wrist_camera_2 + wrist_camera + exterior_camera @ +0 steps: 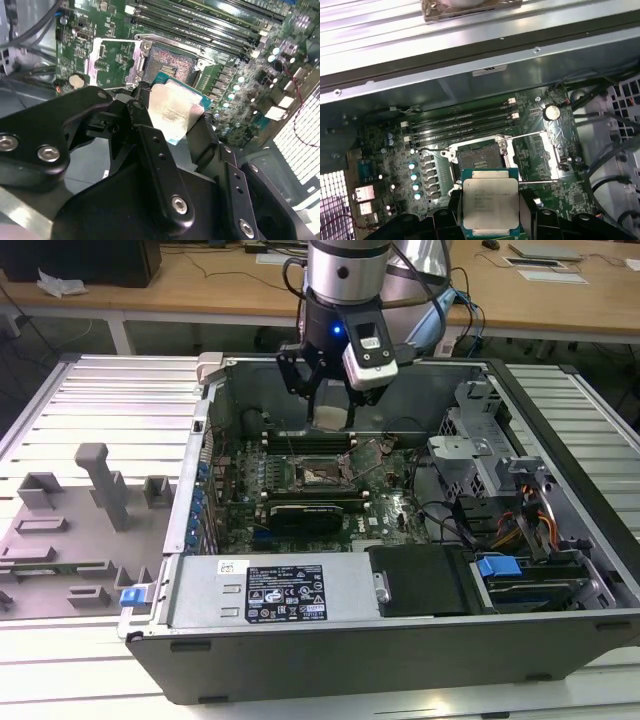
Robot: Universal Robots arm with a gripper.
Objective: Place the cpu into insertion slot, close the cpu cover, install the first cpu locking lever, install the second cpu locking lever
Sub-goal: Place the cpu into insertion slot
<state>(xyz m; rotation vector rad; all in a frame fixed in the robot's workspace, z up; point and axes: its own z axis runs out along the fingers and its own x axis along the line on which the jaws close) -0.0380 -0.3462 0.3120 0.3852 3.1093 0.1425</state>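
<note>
CPU [490, 205], metal top up, sits clamped by two opposite edges between the black fingers [452, 222] of your gripper [330, 400], whose jaws stand only as wide as the chip. You see it held in the air inside the open computer case [300, 590], above the green motherboard [570, 195] and near the insertion slot [479, 162] but not in it, the slot's brownish pin field lying bare beside the long memory slots [460, 125]. Your CPU cover [92, 59], a thin silver frame with a square window, stands swung open to one side of the slot.
</note>
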